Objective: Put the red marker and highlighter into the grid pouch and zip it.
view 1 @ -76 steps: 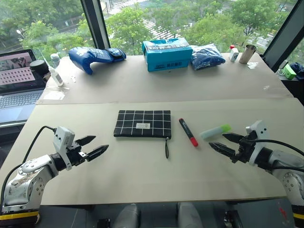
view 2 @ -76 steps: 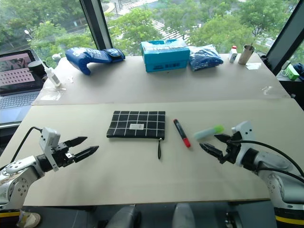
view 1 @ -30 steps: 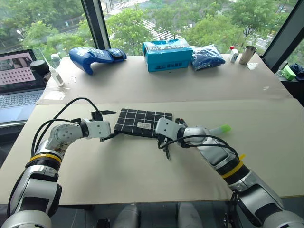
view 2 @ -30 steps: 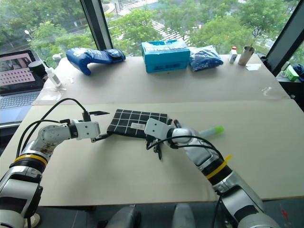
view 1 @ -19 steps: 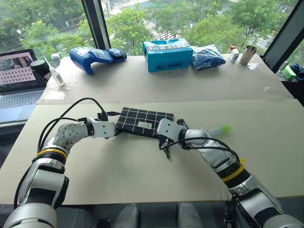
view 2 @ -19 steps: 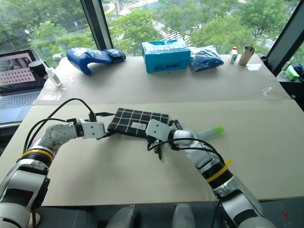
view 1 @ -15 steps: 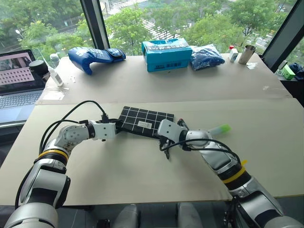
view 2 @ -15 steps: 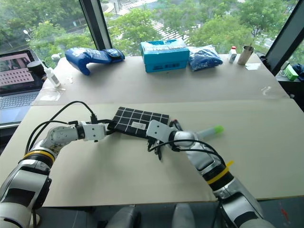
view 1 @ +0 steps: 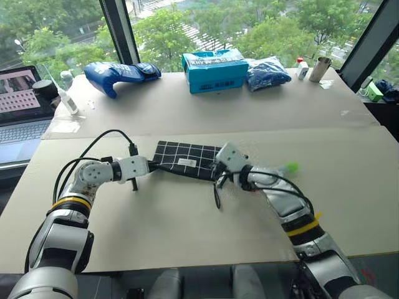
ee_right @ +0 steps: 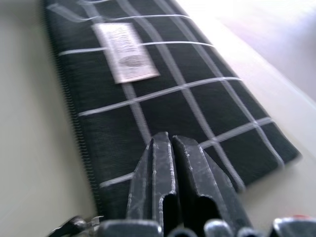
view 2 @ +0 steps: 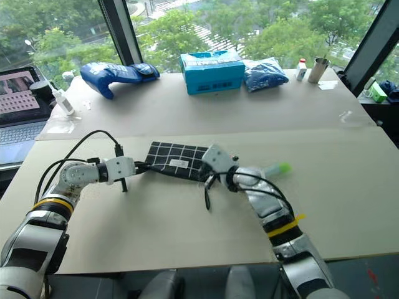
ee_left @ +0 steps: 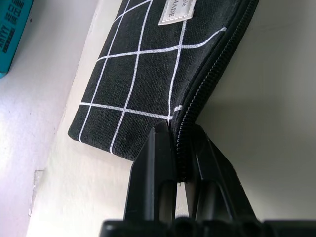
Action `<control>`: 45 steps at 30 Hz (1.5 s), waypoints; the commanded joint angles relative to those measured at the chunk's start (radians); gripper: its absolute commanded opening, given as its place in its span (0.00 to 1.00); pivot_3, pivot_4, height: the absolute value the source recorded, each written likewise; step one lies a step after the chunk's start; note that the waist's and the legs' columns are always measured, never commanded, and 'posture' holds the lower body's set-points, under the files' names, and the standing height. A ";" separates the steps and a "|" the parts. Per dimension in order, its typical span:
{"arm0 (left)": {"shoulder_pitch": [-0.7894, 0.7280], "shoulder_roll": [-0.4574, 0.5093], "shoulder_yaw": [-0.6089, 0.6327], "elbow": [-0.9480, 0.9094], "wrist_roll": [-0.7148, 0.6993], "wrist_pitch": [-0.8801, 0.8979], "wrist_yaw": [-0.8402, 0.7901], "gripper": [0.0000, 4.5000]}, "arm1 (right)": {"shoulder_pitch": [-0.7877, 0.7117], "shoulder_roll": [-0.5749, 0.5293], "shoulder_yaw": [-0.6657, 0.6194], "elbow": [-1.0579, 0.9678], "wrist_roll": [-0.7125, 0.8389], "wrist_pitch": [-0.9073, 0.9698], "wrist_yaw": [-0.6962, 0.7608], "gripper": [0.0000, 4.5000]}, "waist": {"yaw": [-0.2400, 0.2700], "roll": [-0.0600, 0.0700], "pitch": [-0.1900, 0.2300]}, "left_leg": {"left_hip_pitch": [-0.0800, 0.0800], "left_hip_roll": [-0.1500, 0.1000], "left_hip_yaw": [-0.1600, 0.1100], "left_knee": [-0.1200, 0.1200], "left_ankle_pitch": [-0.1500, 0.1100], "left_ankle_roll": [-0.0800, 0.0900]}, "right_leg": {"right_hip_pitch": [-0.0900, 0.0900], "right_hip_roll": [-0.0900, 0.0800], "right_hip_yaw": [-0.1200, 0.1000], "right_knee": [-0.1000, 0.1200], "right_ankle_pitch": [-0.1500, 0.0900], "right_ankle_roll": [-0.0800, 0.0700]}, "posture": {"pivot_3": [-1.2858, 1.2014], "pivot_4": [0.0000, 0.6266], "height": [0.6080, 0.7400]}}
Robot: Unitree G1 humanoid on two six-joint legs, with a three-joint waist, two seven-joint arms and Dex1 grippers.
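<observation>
Now that the left gripper [ee_left: 174, 148] has pinched the grid pouch [view 1: 187, 161]'s left zipper corner, the right gripper [ee_right: 170, 148], fingers nearly pressed together, can start unzipping

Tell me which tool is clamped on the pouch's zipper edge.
The left tool: it pinches the grid pouch at its zipper-edge corner. The right tool lies over the fabric.

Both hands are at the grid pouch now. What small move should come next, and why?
Probably the right hand should pinch the black pull cord and draw it toward the left hand, which is shut on the zipper-edge corner of the grid pouch. The zipper looks closed.
</observation>
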 commanded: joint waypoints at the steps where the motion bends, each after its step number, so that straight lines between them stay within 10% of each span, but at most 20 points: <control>1: 0.065 0.027 0.048 -0.095 -0.057 0.129 -0.017 0.00 | -0.042 -0.021 -0.143 -0.094 0.127 0.117 0.020 0.39 | -0.004 0.000 0.000 | 0.000 0.000 0.000 0.000 0.000 0.000 | 0.000 0.000 0.000 0.000 0.000 0.000 | 0.52 0.24 1.00; 8: 0.266 0.002 0.152 -0.562 -0.232 0.576 0.009 0.00 | -0.010 -0.130 -0.315 -0.281 0.324 0.377 0.063 0.94 | -0.016 0.000 0.000 | 0.000 0.000 0.000 -0.001 -0.003 0.005 | -0.002 0.000 0.000 0.000 0.000 0.000 | 0.52 0.24 1.00; 20: 0.388 -0.050 0.180 -1.174 -0.336 1.279 0.217 0.00 | 0.115 -0.132 -0.078 -0.450 0.289 0.399 -0.032 0.94 | -0.021 0.000 0.001 | -0.003 0.000 0.000 0.000 -0.006 0.010 | -0.004 0.000 0.000 -0.001 0.000 0.000 | 0.52 0.24 1.00; 45: 0.421 -0.063 0.159 -1.234 -0.325 1.351 0.256 0.00 | -0.005 0.100 -0.054 -0.023 0.133 0.160 -0.199 0.94 | -0.003 0.000 0.001 | -0.004 0.000 0.000 -0.001 -0.001 0.002 | -0.005 0.000 0.000 -0.001 0.000 0.000 | 0.52 0.24 1.00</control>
